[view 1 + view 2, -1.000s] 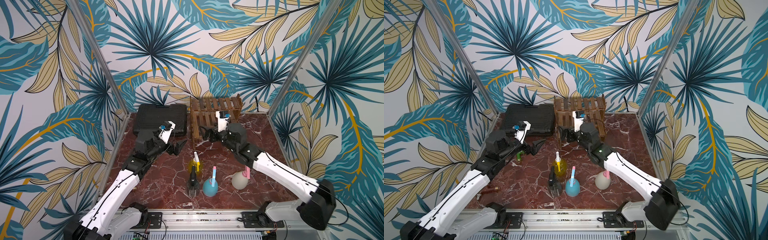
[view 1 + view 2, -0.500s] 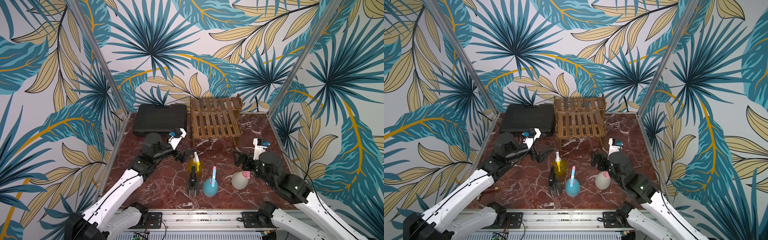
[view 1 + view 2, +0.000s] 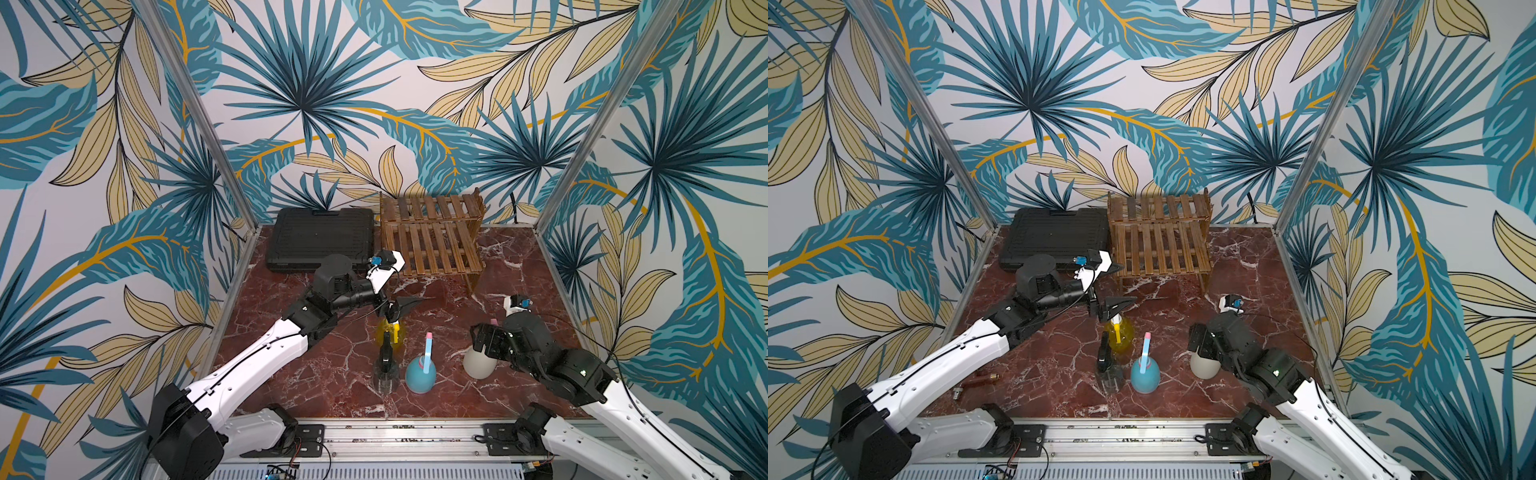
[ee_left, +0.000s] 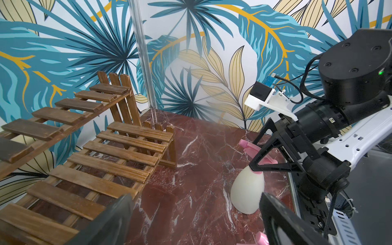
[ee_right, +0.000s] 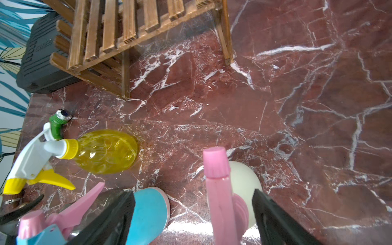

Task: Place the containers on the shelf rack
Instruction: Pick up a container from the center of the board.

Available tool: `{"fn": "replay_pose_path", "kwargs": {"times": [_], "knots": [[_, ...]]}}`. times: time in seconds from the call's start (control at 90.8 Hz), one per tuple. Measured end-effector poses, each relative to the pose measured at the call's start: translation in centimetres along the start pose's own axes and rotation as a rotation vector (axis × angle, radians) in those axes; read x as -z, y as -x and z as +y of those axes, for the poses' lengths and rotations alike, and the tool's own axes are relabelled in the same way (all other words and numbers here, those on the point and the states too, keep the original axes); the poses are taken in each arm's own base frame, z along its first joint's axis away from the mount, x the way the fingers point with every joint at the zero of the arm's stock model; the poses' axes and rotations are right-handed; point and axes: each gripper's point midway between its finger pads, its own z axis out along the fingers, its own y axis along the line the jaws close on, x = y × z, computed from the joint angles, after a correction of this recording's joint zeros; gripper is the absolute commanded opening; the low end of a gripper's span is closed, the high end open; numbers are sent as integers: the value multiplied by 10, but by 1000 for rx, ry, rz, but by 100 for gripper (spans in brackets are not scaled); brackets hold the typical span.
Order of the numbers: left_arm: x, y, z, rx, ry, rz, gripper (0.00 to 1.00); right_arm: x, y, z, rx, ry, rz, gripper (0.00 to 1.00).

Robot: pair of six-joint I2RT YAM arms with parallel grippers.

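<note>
- The right gripper (image 5: 194, 214) straddles the pink trigger head of the cream-white spray bottle (image 3: 478, 365). Its jaws are wide, with a gap showing on one side. We judge it aims for the narrow neck because the rounded body offers nothing to pinch.
- The left gripper (image 4: 195, 201) hangs spread wide and empty just above the translucent yellow spray bottle (image 3: 388, 332), probably for the same neck grasp.
- All four bottles stand upright on the marble tabletop (image 3: 511, 291) at 6 o'clock in both top views. The light blue spray bottle (image 3: 419, 374) is at 3 o'clock of the smoky clear spray bottle (image 3: 384, 376), with the cream-white one farther out at 3.
- The wooden shelf rack (image 3: 432, 245) waits at 12 o'clock, both steps bare, with a black ribbed case (image 3: 320, 239) just beside it at 9 o'clock.
</note>
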Motion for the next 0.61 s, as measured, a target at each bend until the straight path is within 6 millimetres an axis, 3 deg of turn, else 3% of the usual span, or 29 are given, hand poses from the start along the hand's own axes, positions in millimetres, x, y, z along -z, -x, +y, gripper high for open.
{"fn": "replay_pose_path", "kwargs": {"times": [0.099, 0.286, 0.452, 0.606], "knots": [[-2, -10, 1, 6, 6, 13, 100, 1, -3, -4, -24, 4, -5, 65], [-5, -24, 4, 18, 8, 37, 100, -4, -9, -8, -20, -15, 13, 53], [-6, -27, 5, 19, 12, 44, 100, -15, -15, -10, 21, -62, 48, 43], [-6, -27, 4, 19, 11, 44, 100, -22, -19, -14, 59, -94, 60, 25]]}}
